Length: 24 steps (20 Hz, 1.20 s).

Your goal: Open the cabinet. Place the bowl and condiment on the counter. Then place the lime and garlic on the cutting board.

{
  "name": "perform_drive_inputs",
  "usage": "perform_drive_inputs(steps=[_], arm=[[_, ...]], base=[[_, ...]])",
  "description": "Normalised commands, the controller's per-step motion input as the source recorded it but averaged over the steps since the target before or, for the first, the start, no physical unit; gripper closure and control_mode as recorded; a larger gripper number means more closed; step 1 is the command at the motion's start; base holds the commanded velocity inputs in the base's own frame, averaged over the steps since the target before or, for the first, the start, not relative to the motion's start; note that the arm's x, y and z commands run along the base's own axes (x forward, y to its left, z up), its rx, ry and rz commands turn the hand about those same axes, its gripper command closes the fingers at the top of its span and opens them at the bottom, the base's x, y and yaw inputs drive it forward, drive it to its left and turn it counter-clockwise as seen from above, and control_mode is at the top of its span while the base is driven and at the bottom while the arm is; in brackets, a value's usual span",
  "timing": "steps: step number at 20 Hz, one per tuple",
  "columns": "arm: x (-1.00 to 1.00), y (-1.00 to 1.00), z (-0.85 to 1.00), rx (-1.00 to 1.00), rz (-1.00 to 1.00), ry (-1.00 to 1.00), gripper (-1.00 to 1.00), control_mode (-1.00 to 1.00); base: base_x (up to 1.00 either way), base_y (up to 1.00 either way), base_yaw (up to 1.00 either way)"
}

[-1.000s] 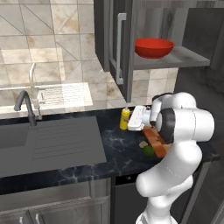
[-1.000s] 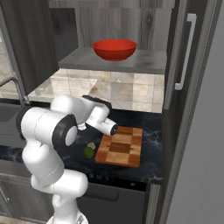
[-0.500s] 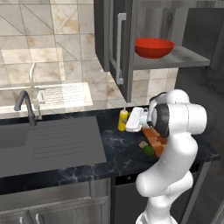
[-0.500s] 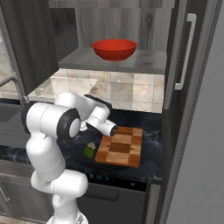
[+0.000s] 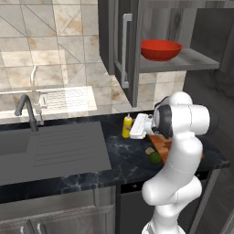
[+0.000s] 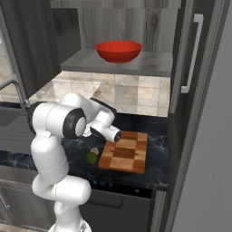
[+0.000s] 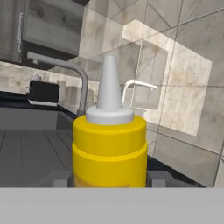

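The yellow condiment [image 5: 127, 126] stands upright at counter [image 5: 129, 161] level, left of the cutting board [image 6: 124, 152]. My gripper [image 5: 130, 128] reaches it from the right and is shut on it. In the hand view the condiment [image 7: 109, 148] sits between my dark fingertips [image 7: 62, 179], touching both. The cabinet [image 5: 119, 50] is open. On its shelf rests the red bowl [image 5: 161, 49], seen also as the bowl [image 6: 118, 50] from the right. The lime [image 6: 92, 157] and the garlic [image 6: 94, 150] lie on the counter just off the board's left edge.
A grey sink and drainboard [image 5: 55, 147] with a dark faucet [image 5: 27, 112] take up the counter's left part. An open cabinet door [image 5: 128, 55] hangs above the bottle. Another open door with a bar handle [image 6: 191, 54] stands at the right.
My hand has come down and a little left, carrying the yellow bottle with it closer to the counter. The bowl, lime, garlic and board have stayed put.
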Motion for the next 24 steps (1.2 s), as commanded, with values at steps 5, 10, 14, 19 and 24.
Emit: perform_drive_inputs(steps=[5, 10, 14, 19, 24], arm=[[0.11, 0.02, -0.15, 0.0, 0.0, 0.0, 1.0, -1.0], [0.1, 0.01, -0.15, 0.0, 0.0, 0.0, 1.0, -1.0], [0.12, 0.01, -0.15, 0.0, 0.0, 0.0, 1.0, -1.0], [0.06, 0.05, -0.16, 0.0, 0.0, 0.0, 1.0, -1.0], [0.03, 0.12, -0.16, 0.0, 0.0, 0.0, -1.0, -1.0]], base=[[0.0, 0.0, 0.0], [0.0, 0.0, 0.0], [0.0, 0.0, 0.0], [0.0, 0.0, 0.0], [0.0, 0.0, 0.0]])
